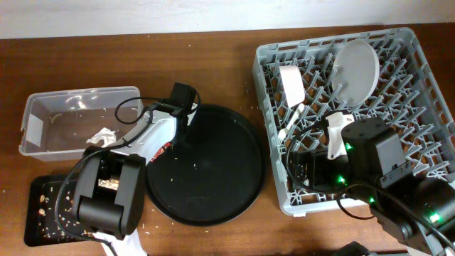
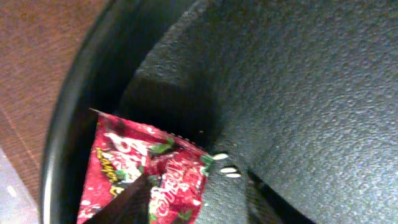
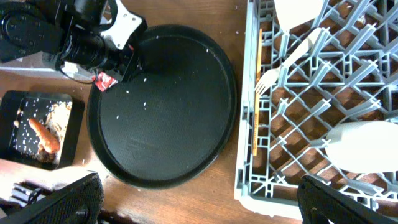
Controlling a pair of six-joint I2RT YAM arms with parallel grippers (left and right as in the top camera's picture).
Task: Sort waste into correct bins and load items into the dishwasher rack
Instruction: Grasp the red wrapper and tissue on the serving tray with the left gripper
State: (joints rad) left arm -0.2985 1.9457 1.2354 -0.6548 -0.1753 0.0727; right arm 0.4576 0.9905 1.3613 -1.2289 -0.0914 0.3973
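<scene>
The red crinkled wrapper (image 2: 146,171) lies on the left inner rim of the large round black tray (image 1: 213,171). My left gripper (image 2: 186,208) is open, its fingers to either side of the wrapper, which also shows in the overhead view (image 1: 168,147). My right gripper (image 3: 205,211) is wide open and empty, above the front left corner of the grey dishwasher rack (image 1: 419,78). The rack holds a pale round plate (image 1: 355,67), a small white cup (image 1: 291,82), a white fork (image 3: 280,68) and a wooden chopstick (image 3: 257,106).
The clear tub (image 1: 43,114) at the left holds a crumpled white napkin (image 1: 103,135). The shallow black tray (image 1: 35,227) at the front left holds an orange carrot (image 3: 42,134) and food scraps. White crumbs dot the round tray.
</scene>
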